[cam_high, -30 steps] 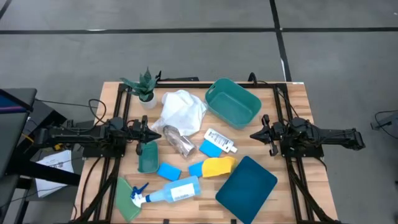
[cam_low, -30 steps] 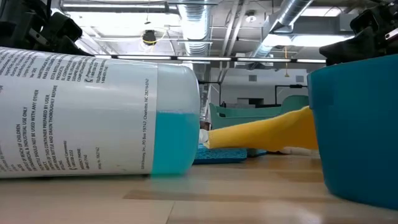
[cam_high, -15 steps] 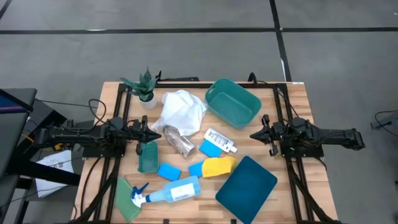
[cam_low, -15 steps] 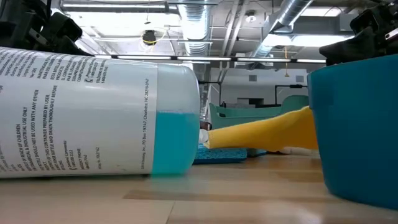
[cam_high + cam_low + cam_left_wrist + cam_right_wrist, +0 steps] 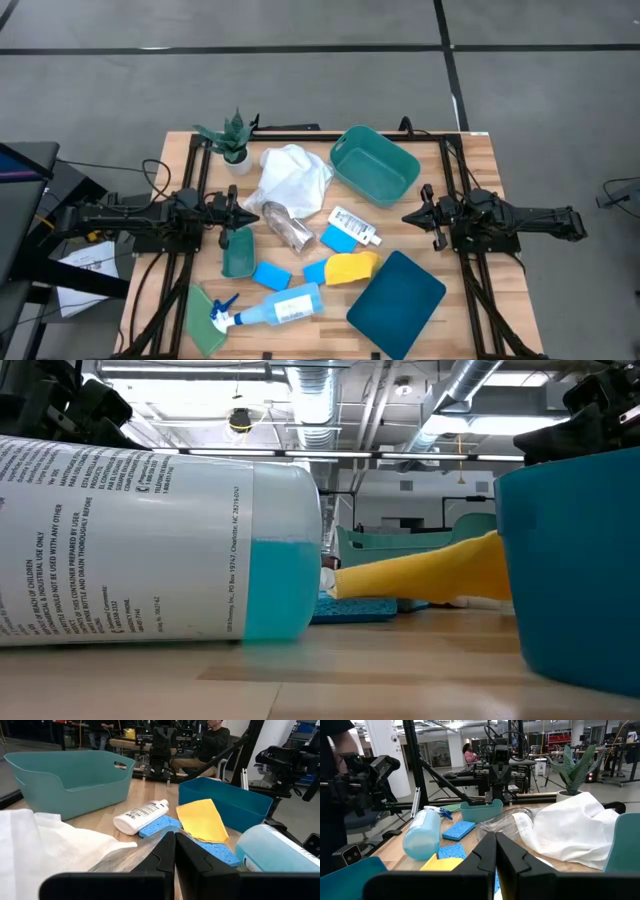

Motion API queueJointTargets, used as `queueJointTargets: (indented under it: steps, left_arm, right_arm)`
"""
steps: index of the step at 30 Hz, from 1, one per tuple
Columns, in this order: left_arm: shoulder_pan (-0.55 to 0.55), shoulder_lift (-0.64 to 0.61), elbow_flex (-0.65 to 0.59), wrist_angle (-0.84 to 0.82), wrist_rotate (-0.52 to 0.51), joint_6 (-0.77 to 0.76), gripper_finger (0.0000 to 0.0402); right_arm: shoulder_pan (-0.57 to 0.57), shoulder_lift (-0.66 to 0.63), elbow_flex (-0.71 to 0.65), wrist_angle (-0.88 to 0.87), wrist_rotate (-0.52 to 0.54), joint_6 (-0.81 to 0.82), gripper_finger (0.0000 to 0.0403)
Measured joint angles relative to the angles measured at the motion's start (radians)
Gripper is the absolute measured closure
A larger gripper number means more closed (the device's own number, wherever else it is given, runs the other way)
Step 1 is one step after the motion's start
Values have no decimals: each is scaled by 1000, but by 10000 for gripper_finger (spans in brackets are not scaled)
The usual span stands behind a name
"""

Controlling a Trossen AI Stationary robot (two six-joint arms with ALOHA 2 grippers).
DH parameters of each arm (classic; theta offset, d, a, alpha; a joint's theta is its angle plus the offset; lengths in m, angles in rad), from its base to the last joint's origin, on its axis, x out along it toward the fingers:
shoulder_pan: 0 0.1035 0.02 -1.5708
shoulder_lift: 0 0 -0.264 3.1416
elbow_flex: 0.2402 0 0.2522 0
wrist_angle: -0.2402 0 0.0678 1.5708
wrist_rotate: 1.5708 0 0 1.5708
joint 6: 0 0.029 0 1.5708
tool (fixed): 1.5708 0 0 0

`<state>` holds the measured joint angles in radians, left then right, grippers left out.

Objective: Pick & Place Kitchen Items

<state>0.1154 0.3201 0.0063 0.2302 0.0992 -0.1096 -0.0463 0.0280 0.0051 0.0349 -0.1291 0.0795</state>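
- High view shows the worktop [image 5: 470, 160] from above, with the kitchen things lying loose in the middle, so both arms can reach them.
- At the left middle of that picture the left pincer [image 5: 236, 212] waits well above the table by the edge. Its two fingers are pressed together and hold nothing (the left wrist view shows them touching).
- At the right middle the right pincer [image 5: 410, 217] waits the same way, fingers together and empty, pointing at the pile.
- A white cloth [image 5: 290, 175] lies bunched above the middle, and the crinkled silver cup [image 5: 286, 226] lies tipped over just under it.
- The small white bottle [image 5: 354, 224] lies flat near the middle, with a blue sponge [image 5: 338, 239] touching it.
- A yellow cloth [image 5: 352, 266] lies just below them, and another blue sponge [image 5: 271, 275] sits to its left.
- The spray bottle [image 5: 272, 307] lies on its side near the bottom edge, so close to the low camera that it fills much of that view.
- A green cloth [image 5: 203, 320] is at the lower left.
- The teal tub [image 5: 374, 164] stands open at the upper middle, and I think things are meant to go in there.
- Nothing is picked up yet, so the job looks just begun.
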Motion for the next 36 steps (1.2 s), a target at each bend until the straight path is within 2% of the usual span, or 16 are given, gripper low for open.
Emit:
queueJointTargets:
  steps: [2,7,13,16,23,26,30,33,36]
  left_arm:
    - [0,10,0,64,-23,-38,399]
    - [0,9,0,293,-85,-336,399]
    - [0,10,0,490,-392,-685,399]
    - [0,13,0,562,-503,-717,399]
    - [0,15,0,705,-520,-711,399]
    - [0,22,0,756,-521,-717,399]
    - [0,37,0,810,-521,-713,399]
    - [0,50,0,851,-517,-716,399]
    - [0,63,0,879,-463,-698,399]
  right_arm:
    - [0,0,0,0,0,0,403]
    - [0,0,0,0,0,0,403]
    - [0,0,0,0,0,0,403]
    - [0,0,0,0,0,0,403]
    - [-1,0,0,18,0,-13,403]
    - [6,-1,0,61,1,112,403]
    - [5,-1,0,234,17,238,403]
    - [5,-2,0,420,87,388,403]
    - [5,-2,3,538,250,594,403]
